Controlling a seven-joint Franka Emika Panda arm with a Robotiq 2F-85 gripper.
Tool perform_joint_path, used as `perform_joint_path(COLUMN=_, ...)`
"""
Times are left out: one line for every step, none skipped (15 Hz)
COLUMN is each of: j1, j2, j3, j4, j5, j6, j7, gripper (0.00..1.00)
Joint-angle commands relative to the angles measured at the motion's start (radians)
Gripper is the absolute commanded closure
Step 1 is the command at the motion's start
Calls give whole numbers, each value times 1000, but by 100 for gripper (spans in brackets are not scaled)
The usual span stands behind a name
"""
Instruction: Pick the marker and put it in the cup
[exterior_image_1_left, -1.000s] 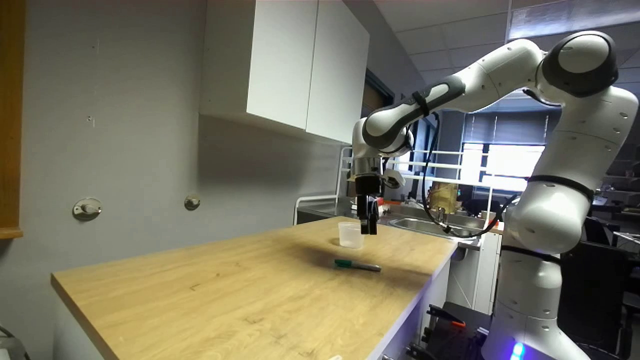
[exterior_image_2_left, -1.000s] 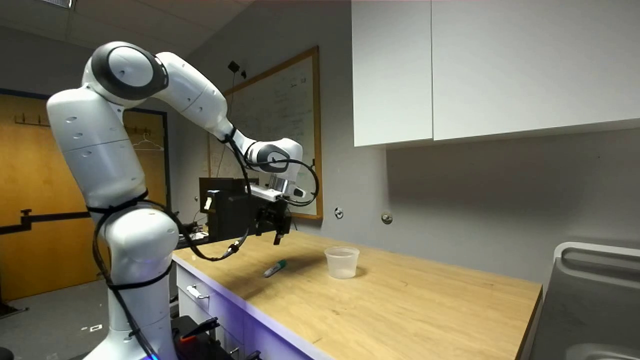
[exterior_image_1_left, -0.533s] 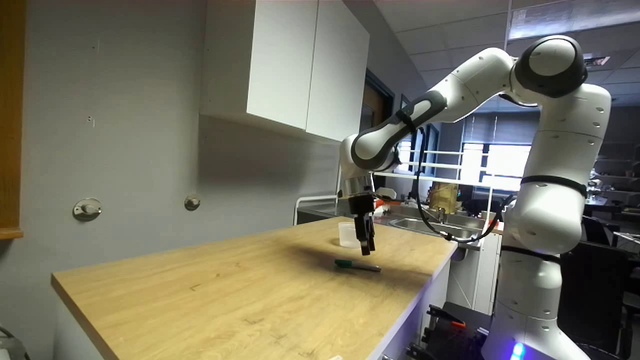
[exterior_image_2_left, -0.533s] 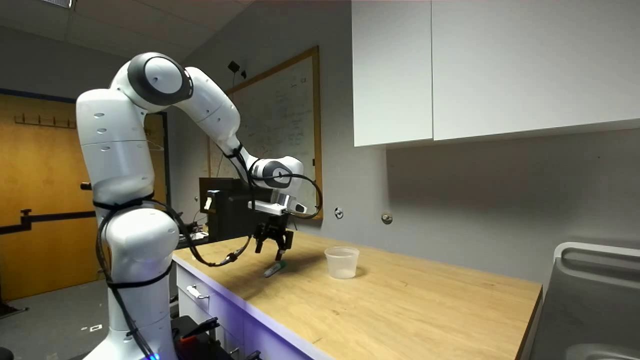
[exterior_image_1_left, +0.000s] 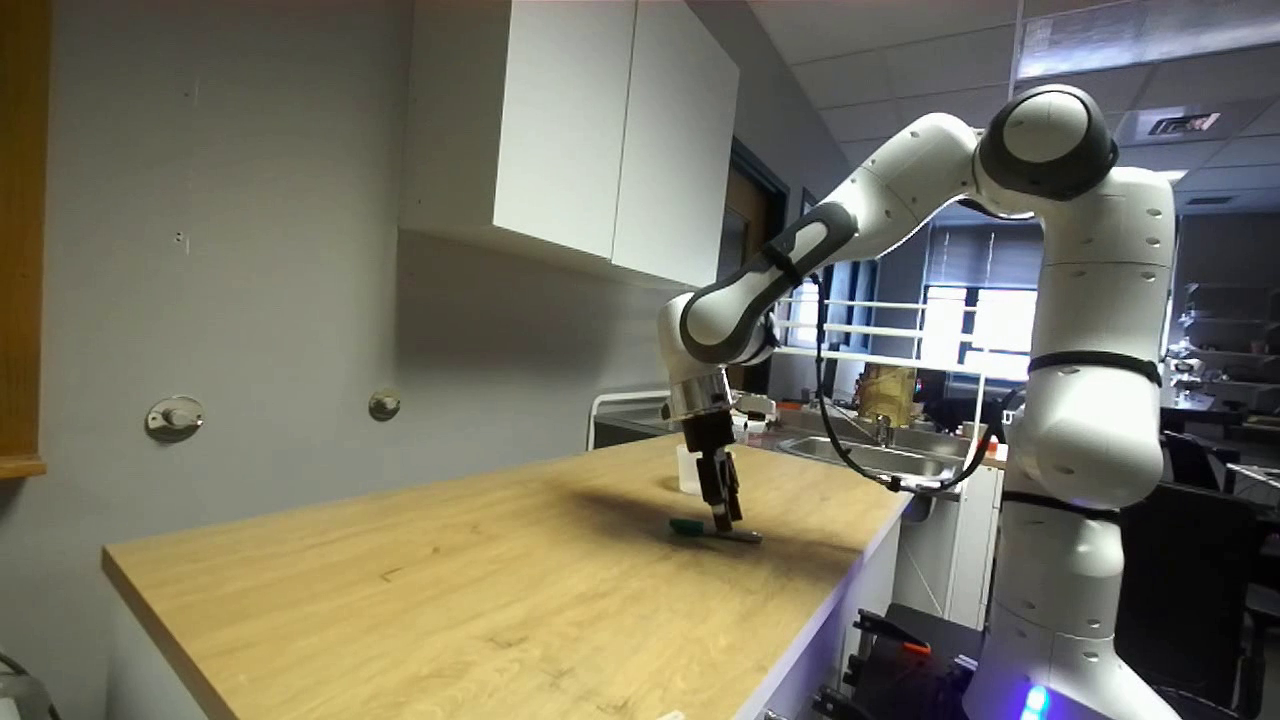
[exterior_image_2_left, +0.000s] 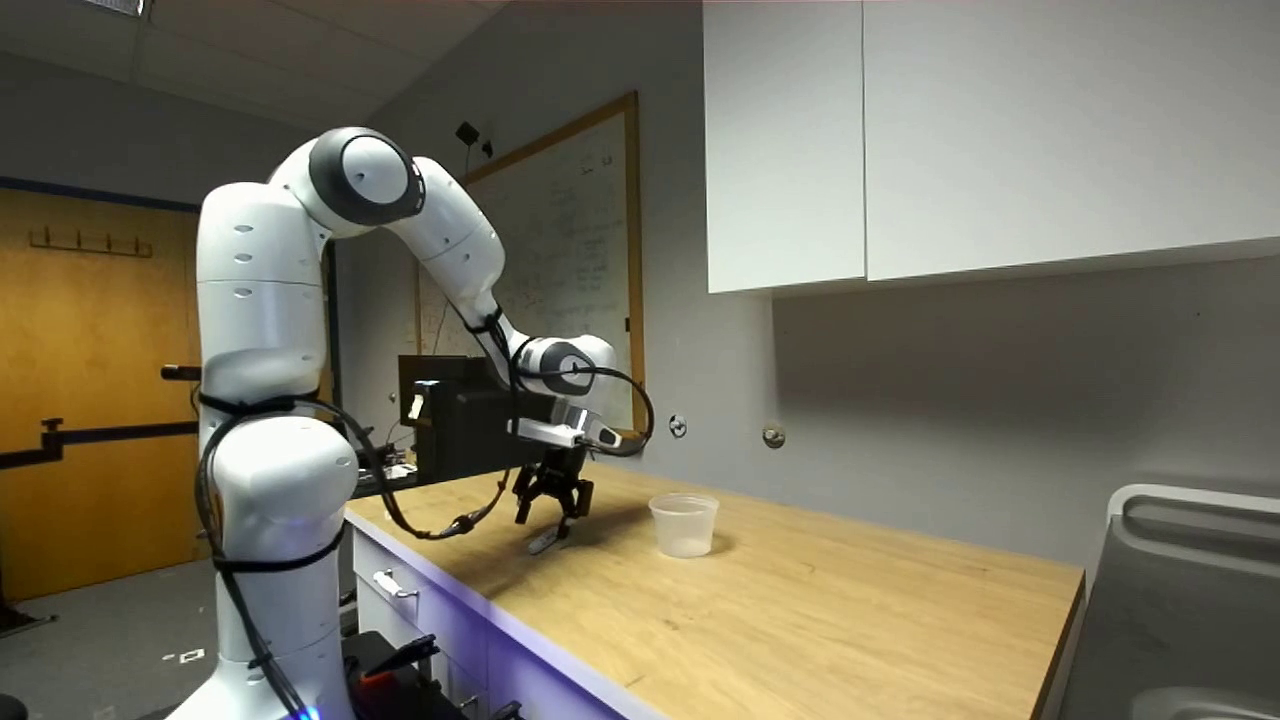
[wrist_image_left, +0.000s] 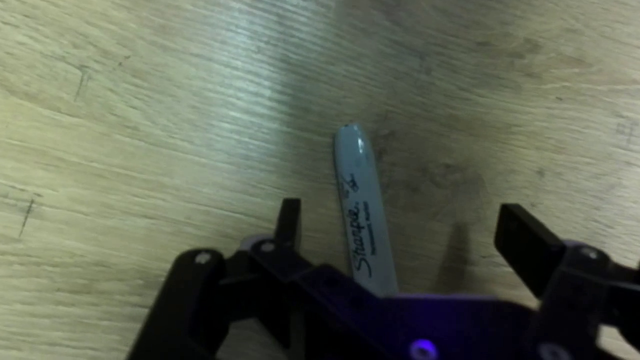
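Observation:
The marker (wrist_image_left: 363, 210) lies flat on the wooden counter. It has a grey body with black lettering; its green cap end shows in an exterior view (exterior_image_1_left: 686, 526), and its grey end in an exterior view (exterior_image_2_left: 543, 541). My gripper (wrist_image_left: 398, 217) is open, its fingers on either side of the marker. The marker is nearer the left finger in the wrist view. The gripper's fingertips are low at the marker in both exterior views (exterior_image_1_left: 727, 523) (exterior_image_2_left: 543, 524). The translucent cup (exterior_image_2_left: 685, 527) stands upright beside them; it is partly hidden behind the gripper in an exterior view (exterior_image_1_left: 688, 470).
The wooden counter (exterior_image_1_left: 400, 580) runs along a grey wall. White cabinets (exterior_image_2_left: 790, 150) hang above its back. A metal sink (exterior_image_1_left: 870, 455) and a white rack (exterior_image_1_left: 632, 398) are past the counter's far end. A cable (exterior_image_2_left: 470, 522) hangs from the arm.
My gripper has come down from above the counter to the marker, with its fingers staying apart. The arm has leaned forward. The marker and cup have not moved.

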Motion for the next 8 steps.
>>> perform_joint_path(j1=-6, j2=59, j3=13, j4=55, j5=-25, j6=-9, j7=0, gripper=27)
perform_joint_path(j1=-7, j2=68, j3=14, j4=61, j5=-27, j6=-9, j7=0, gripper=33)
perform_joint_path(j1=-8, j2=76, j3=14, j4=67, j5=-28, j6=-12, j7=0, gripper=41)
perform_joint_path(j1=-9, j2=81, j3=13, j4=73, j5=-29, j6=-14, j7=-1, gripper=51)
perform_joint_path(j1=-11, j2=82, j3=13, j4=78, j5=-34, j6=-19, j7=-1, gripper=57)
perform_joint_path(j1=-13, j2=83, j3=12, j4=81, j5=-36, j6=-20, j7=0, gripper=64)
perform_joint_path(j1=-14, j2=82, j3=12, j4=84, j5=-37, j6=-22, j7=1, gripper=73)
perform_joint_path(j1=-14, j2=83, j3=12, j4=87, j5=-38, j6=-23, j7=3, gripper=79)
